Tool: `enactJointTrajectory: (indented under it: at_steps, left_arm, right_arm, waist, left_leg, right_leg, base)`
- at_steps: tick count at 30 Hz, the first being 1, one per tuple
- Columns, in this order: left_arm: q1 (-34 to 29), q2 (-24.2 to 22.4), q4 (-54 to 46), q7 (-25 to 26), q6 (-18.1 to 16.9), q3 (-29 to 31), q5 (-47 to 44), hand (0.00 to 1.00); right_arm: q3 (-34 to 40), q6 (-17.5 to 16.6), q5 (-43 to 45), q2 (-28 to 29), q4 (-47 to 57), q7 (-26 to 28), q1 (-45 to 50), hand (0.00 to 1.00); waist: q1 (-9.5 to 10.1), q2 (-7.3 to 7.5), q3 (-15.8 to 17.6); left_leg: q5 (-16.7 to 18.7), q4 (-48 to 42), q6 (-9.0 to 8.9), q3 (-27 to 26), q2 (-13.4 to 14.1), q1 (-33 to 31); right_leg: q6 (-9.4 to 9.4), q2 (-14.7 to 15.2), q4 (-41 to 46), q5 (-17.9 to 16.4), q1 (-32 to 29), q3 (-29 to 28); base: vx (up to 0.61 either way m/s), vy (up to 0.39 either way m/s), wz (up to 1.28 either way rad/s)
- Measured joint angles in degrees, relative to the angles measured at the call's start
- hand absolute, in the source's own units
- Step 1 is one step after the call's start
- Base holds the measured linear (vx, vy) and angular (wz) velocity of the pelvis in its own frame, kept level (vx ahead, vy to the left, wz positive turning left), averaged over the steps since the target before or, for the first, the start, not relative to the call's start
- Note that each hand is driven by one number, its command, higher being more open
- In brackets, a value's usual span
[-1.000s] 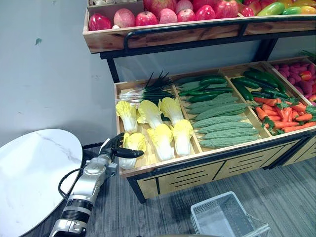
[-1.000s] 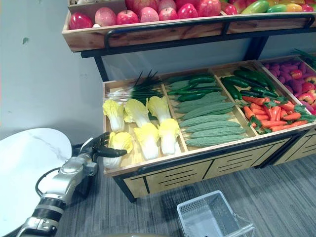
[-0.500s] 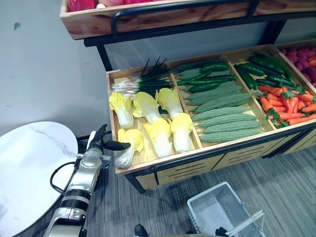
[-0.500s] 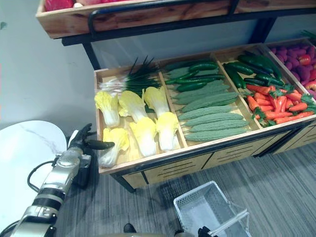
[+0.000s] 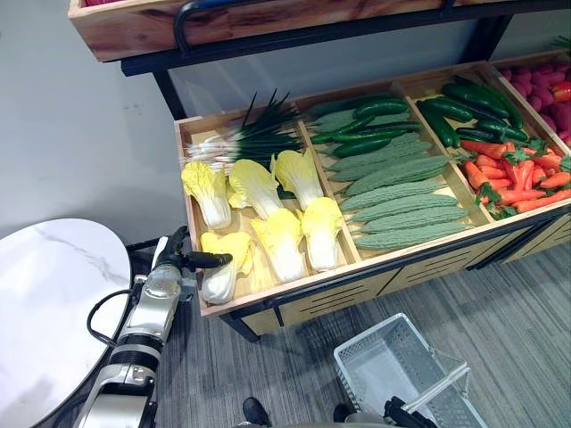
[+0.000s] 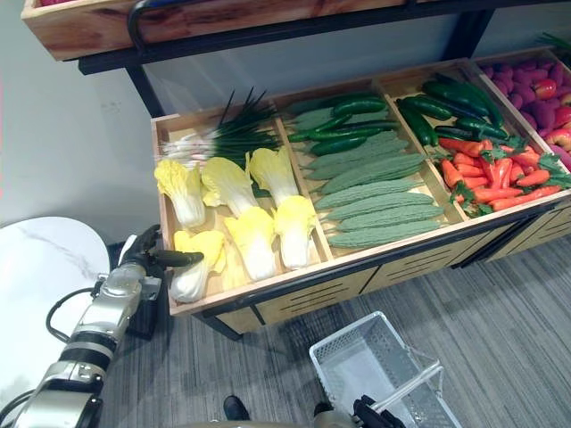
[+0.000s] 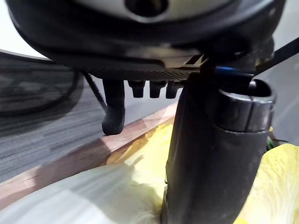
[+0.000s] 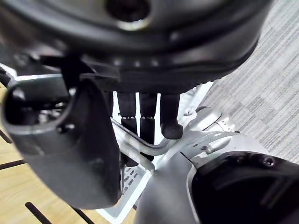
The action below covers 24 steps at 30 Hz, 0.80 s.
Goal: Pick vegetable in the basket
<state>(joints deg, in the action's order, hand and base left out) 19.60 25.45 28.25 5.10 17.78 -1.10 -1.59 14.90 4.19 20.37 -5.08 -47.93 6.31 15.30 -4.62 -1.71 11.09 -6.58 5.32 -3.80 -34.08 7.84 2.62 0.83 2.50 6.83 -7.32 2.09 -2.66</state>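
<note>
Several yellow-white napa cabbages lie in the stall's front-left compartment. My left hand (image 5: 177,260) hovers at that compartment's outer corner, open, with its thumb stretched over the nearest cabbage (image 5: 219,280). The left wrist view shows the thumb (image 7: 210,163) just above the cabbage's pale leaves (image 7: 117,196), fingers straight over the wooden edge. A white wire basket (image 5: 393,366) stands on the floor in front of the stall, empty. My right hand (image 5: 403,414) is at its handle (image 5: 443,389), with its fingers (image 8: 147,116) curled round the handle bar (image 8: 156,148).
The wooden stall holds spring onions (image 5: 254,141), cucumbers (image 5: 366,134), bitter gourds (image 5: 397,201) and carrots (image 5: 517,178). An upper shelf (image 5: 178,27) overhangs the back. A round white marble table (image 5: 49,303) stands left of my left arm. Grey carpet (image 5: 500,312) lies in front.
The camera has tilted down, so the whole picture shifted. My left hand stays at the front-left cabbage, thumb still over it. The basket's handle and my right hand now show.
</note>
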Motion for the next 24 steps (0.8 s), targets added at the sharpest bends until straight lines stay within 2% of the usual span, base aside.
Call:
enactJointTrajectory:
  at_steps: [5,8,13,17,21,24]
  left_arm:
    - [0.0,0.9,-3.9,0.0,1.4,-3.1,0.1,1.00]
    - [0.0,1.7,-8.1,-0.3,4.1,-5.6,0.2,1.00]
    - [0.0,2.4,-12.9,-0.8,6.7,-9.3,1.7,1.00]
    - [0.1,2.2,-18.3,-4.5,6.5,-12.2,1.8,1.00]
    - [1.2,-0.6,-20.0,-8.2,6.0,-16.3,1.8,1.00]
    - [1.3,-1.6,-20.0,-9.2,6.1,-16.6,1.8,1.00]
  right_arm:
    - [0.3,-0.3,0.0,0.1,-0.1,0.0,0.0,0.00]
    - [1.7,-0.5,0.0,0.5,-0.2,0.1,0.0,0.00]
    - [3.4,-0.6,0.0,1.0,-0.7,0.1,0.2,0.00]
    - [4.3,-0.6,-0.1,1.4,-1.5,0.1,0.2,0.00]
    - [4.4,-0.6,-0.1,1.6,-1.8,0.1,0.2,0.00]
    - [5.9,-0.5,-0.2,2.0,-1.9,0.1,0.6,0.00]
  waist:
    - [0.06,0.00,0.0]
    - [0.18,-0.03,0.0]
    - [0.36,-0.10,-0.1]
    - [0.19,-0.07,-0.3]
    - [-1.27,-0.40,-1.2]
    - [-2.30,-0.98,-1.6]
  left_leg:
    - [-0.1,0.2,0.21,0.1,-0.4,-0.3]
    - [-0.4,0.2,0.52,0.3,-0.7,-0.5]
    - [-0.6,0.2,0.86,1.0,-1.3,-0.5]
    - [-0.8,0.2,1.20,1.3,-1.4,-0.5]
    - [-1.0,0.2,1.41,0.9,-1.3,-0.4]
    - [-1.1,0.2,1.40,0.4,-1.0,-0.3]
  right_leg:
    - [0.03,0.4,0.1,0.0,-0.2,-0.1]
    - [0.09,0.6,0.5,-0.1,-0.5,-0.1]
    - [0.24,1.1,0.9,-0.1,-0.5,0.1]
    - [0.27,1.1,1.1,-0.1,-0.5,0.3]
    - [0.27,0.7,1.7,-0.1,-1.0,-0.3]
    - [0.25,0.4,2.0,-0.1,-1.3,-0.8]
  base:
    - [-0.08,-0.028,0.02]
    - [-0.06,-0.017,0.03]
    - [-0.05,-0.012,0.05]
    - [-0.04,-0.020,0.02]
    - [-0.05,-0.031,-0.09]
    - [-0.04,-0.041,-0.09]
